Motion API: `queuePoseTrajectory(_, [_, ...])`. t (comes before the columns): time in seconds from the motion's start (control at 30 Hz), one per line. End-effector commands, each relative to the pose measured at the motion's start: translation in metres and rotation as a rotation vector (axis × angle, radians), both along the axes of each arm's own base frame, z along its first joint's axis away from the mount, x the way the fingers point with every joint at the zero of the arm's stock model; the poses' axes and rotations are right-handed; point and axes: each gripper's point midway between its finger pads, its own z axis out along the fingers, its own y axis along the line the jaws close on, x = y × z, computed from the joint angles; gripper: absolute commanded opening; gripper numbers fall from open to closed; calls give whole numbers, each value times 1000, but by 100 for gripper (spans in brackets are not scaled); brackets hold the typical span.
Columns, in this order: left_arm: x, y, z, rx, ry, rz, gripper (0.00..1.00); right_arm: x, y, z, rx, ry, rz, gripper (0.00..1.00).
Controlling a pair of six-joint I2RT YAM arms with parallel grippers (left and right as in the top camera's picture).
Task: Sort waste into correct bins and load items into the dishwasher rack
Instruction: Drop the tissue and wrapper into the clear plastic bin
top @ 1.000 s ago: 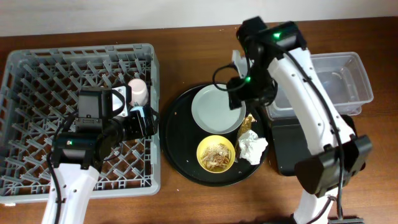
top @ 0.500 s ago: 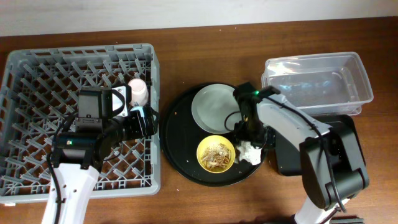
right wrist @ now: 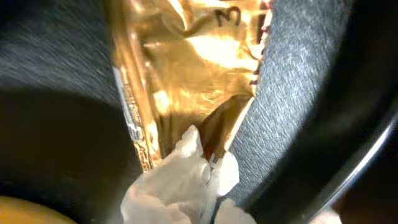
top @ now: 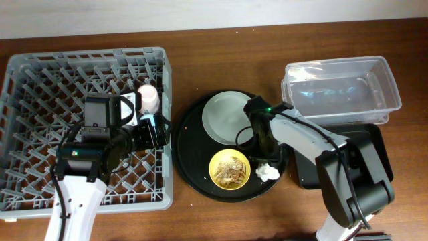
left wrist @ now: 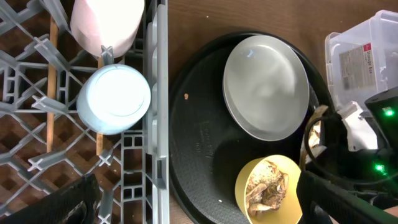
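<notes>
The grey dishwasher rack (top: 40, 80) holds a pink cup (top: 148, 99) and a blue cup (left wrist: 114, 99) at its right edge. My left gripper (top: 148, 131) hovers there, open and holding nothing. On the round black serving tray (top: 194, 134) lie the pale grey plate (top: 224, 117) and the yellow bowl (top: 231, 169) of brown food scraps (left wrist: 266, 188). My right gripper (top: 262, 157) is down at the tray's right side, shut on the white napkin (right wrist: 177, 193). The gold foil wrapper (right wrist: 186, 62) lies just beyond the napkin, hidden under the arm from above.
The clear plastic tub (top: 341, 90) stands at the back right. The shallow black tray (top: 364, 150) sits in front of it, partly under my right arm. The serving tray sits right up against the rack's right side.
My right arm has swung down from above the plate and tub onto the tray's right side and shut at the napkin, which shifted slightly toward the front. The left arm stayed still.
</notes>
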Motion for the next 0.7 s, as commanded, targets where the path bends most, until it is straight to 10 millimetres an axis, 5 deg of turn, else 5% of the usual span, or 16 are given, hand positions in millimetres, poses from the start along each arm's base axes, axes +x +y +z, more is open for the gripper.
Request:
queuePoseTrajectory(0.0, [1,-2,5,-3,-13,-13,99,32,7,61,24,-89,129,4])
queuePoseTrajectory(0.13, [1,-2,4,-3,-13,-13,99,61,17,138,83,-262,177,4])
queuePoseTrajectory(0.2, [1,-2,4,-3,-13,-13,99,82,-10,160,84,-343,88,4])
queuePoseTrajectory(0.27, [1,-2,4,-3,-13,-13,99,117,-62,165,74,-439,-81,4])
queuePoseTrajectory(0.3, [1,-2,4,-3,-13,-13,99,140,-105,168,65,-516,-204,4])
queuePoseTrajectory(0.43, [1,-2,4,-3,-13,-13,99,162,-195,147,13,-559,-411,17])
queuePoseTrajectory(0.5, [1,-2,5,-3,-13,-13,99,171,-199,136,9,-560,-412,94])
queuePoseTrajectory(0.6, [1,-2,4,-3,-13,-13,99,182,-190,152,42,-604,-207,99])
queuePoseTrajectory(0.67, [1,-2,5,-3,-13,-13,99,169,-140,203,286,-623,-31,99])
